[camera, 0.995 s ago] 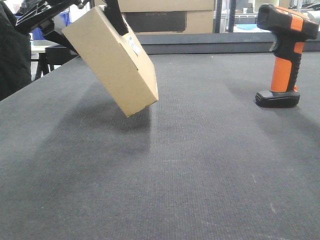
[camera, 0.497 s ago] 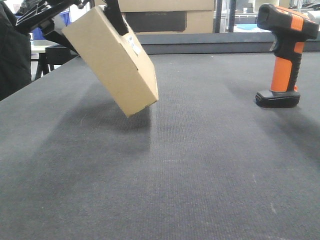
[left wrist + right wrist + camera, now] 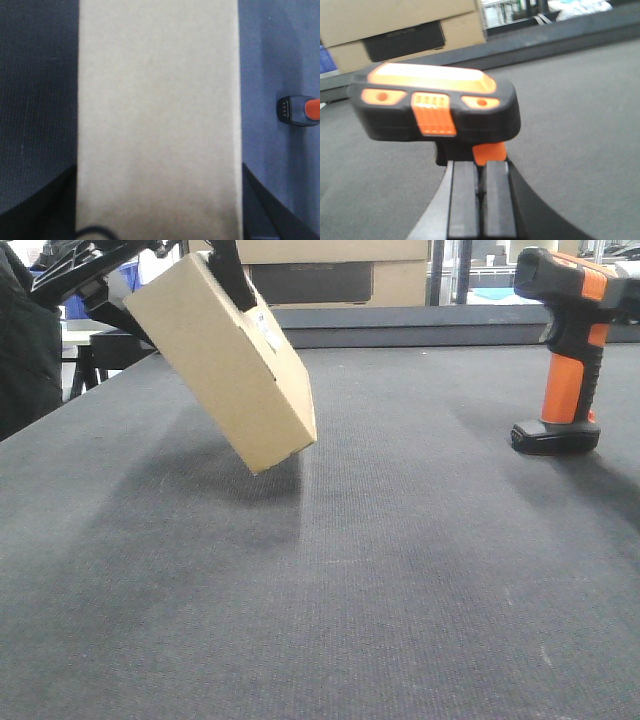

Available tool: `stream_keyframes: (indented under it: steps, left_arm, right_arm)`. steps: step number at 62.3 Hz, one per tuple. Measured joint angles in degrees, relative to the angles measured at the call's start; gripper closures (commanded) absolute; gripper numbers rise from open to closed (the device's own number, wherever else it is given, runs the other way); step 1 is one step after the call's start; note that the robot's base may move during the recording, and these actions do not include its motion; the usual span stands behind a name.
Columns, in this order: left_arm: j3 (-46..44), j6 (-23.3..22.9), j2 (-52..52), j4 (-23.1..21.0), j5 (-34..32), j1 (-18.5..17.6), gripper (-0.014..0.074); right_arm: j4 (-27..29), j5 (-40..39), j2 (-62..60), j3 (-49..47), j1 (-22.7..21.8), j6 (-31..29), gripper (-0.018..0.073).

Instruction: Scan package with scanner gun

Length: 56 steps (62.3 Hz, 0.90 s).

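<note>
Over the last second only the right pincer is moving, toward the scanner gun. The left pincer (image 3: pixel 180 300) is clamping the cardboard box (image 3: pixel 225 370) by its upper end and is still holding it tilted in the air at the far left, with the low corner hanging clear above the table (image 3: pixel 400 590). A small white label (image 3: pixel 267 330) is showing on the side turned toward the right. In the left wrist view the box is filling the middle, with dark fingers pressing on both of its lower edges.

The scanner gun (image 3: pixel 570 350) is standing upright on its base at the far right, well apart from the box and in the same spot as before. In the right wrist view it is looming just ahead of the right pincer (image 3: pixel 481 170), whose two fingers are lying side by side with only a thin slit between them, so it is looking closed and is gripping nothing.

The box is likely being kept still, waiting to be read. The scan cannot begin until the right pincer is spreading and taking the handle.
</note>
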Motion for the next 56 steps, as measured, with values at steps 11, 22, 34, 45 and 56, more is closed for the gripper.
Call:
stream_keyframes:
  steps: [11,22,34,45,56]
  left_arm:
    - [0.0,0.0,0.0,0.0,0.0,0.0,0.0708]
    - [0.0,0.0,0.1,0.0,0.0,0.0,0.0708]
    - [0.0,0.0,0.1,0.0,-0.1,0.0,0.0708]
    - [0.0,0.0,0.1,0.0,-0.1,0.0,0.0708]
    - [0.0,0.0,0.1,0.0,-0.1,0.0,0.0708]
  right_arm:
    - [12.8,-1.5,1.4,-0.4,7.2,-7.8,0.0713]
    - [16.3,-6.0,3.6,-0.6,9.9,-10.5,0.0713]
    - [17.2,-6.8,5.8,-1.8,9.9,-10.7,0.0713]
    - [17.2,-6.7,7.1,-3.8,9.9,-10.8,0.0691]
    - [17.2,-6.0,8.2,-4.7,9.9,-10.8,0.0415]
